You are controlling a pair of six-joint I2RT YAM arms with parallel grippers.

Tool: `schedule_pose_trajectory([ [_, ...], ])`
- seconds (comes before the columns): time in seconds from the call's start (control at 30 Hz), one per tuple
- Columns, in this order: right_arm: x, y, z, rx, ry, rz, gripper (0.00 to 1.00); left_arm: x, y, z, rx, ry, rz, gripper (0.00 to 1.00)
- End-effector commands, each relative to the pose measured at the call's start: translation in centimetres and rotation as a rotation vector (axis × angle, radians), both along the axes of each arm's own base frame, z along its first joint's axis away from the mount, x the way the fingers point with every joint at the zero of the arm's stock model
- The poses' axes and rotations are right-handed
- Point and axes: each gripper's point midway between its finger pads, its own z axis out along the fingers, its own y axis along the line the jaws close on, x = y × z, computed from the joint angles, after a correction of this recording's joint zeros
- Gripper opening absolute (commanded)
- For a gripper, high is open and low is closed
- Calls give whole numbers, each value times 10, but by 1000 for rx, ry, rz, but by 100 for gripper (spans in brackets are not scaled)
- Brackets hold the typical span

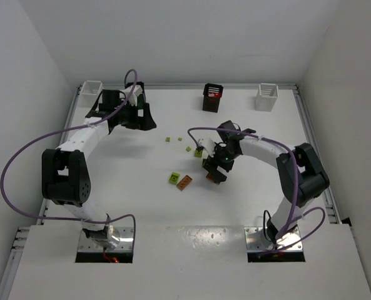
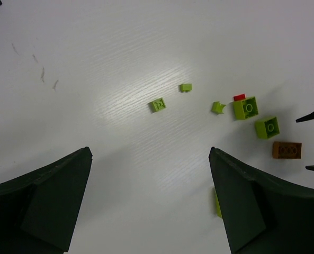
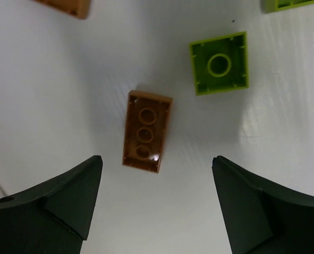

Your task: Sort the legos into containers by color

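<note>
Orange-brown lego (image 3: 146,131) lies loose, studs down, just beneath the wide-open right gripper (image 3: 157,164).

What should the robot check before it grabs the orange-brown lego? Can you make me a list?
1. The right gripper is open: ok.
2. The orange-brown lego lies loose on the table, just ahead of the fingers: ok.
3. The yellow-green lego is apart from it, not touching: ok.
4. The left gripper is open and far from that lego: ok.
5. Which bin takes orange-brown: cannot tell. The black bin shows something red inside.
</note>
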Motion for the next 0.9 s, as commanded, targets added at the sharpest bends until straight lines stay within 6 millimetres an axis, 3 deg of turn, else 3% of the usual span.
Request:
schedule_pose_trajectory([
  [0.0,33,7,-1,-42,-101,-98,85,3,1,18,-26,-49,6,99],
  [0.13,37,13,-7,-54,-119,-108,86,2,4,17,-9,-54,15,99],
  [0.4,19,15,-30,-116,-104,-101,86,-4,8,9,-14,-28,31,99],
  [0.5,8,17,-36,-124,-88,-87,70,-6,11,6,-19,-19,33,99],
  [0.53,6,15,-39,-126,-85,-86,51,-4,11,7,-19,-28,33,99],
  [0.6,2,13,-42,-133,-75,-86,34,-6,11,3,-19,-19,33,99],
  [0.63,2,13,-42,-133,-75,-86,21,-6,11,3,-19,-19,33,99],
  [0.73,1,11,-39,-136,-80,-67,1,-7,9,4,-25,-18,26,99],
  [0.83,19,10,-16,-115,-125,-77,0,-5,8,3,-30,-15,19,99],
  [0.87,38,9,-2,-120,-193,-84,0,-5,7,-1,-36,-4,12,99],
])
